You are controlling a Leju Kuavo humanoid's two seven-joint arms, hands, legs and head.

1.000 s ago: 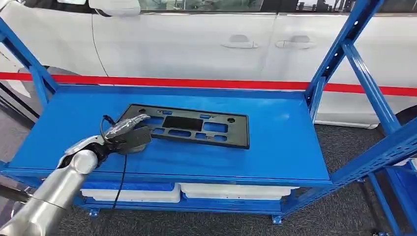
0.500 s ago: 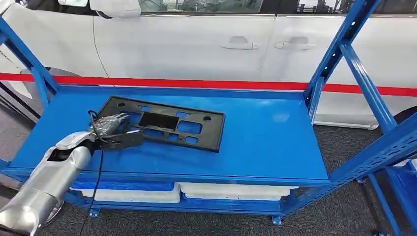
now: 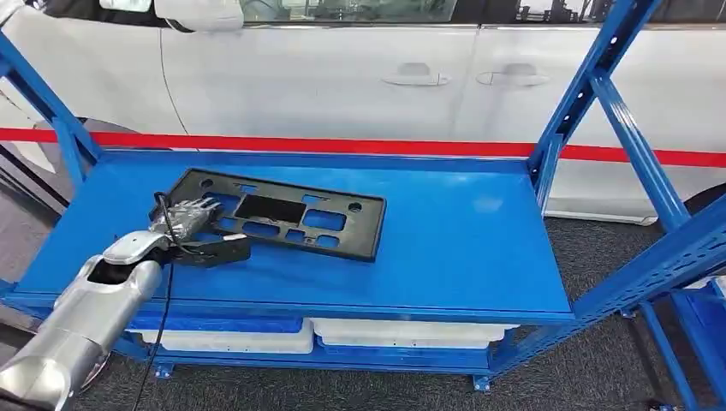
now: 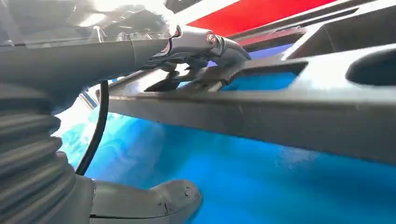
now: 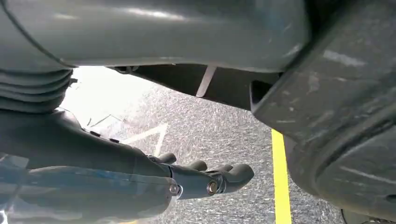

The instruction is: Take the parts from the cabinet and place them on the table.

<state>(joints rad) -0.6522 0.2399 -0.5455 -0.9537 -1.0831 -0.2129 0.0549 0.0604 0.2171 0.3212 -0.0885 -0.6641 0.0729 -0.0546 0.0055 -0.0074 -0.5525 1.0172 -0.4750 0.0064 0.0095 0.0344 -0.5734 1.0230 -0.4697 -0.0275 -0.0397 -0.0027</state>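
Left arm: one silver arm enters from the lower left corner of the head view and reaches up and right over the front edge of the shelf.
Left hand (image 3: 199,233): its fingers lie on top of the near left end of the black part and the thumb (image 4: 154,201) sits below, above the blue surface; the left wrist view shows the fingers (image 4: 205,46) curled over the part's edge, but the hand is not grasping the part.
Right hand (image 5: 205,179): in the right wrist view it hangs over speckled grey floor (image 5: 219,135) with a yellow line (image 5: 279,177); the fingers are loosely curled with nothing in them.
Black part (image 3: 282,214): one flat rectangular frame with several cut-outs, lying left of centre on the blue surface (image 3: 462,248), slightly skewed.
White bins (image 3: 411,332): two, on the lower level at the bottom of the frame.
Uprights (image 3: 629,128): blue struts at the right and left edges.
Car (image 3: 360,77): one white car with two door handles across the top, behind a red band (image 3: 342,145).
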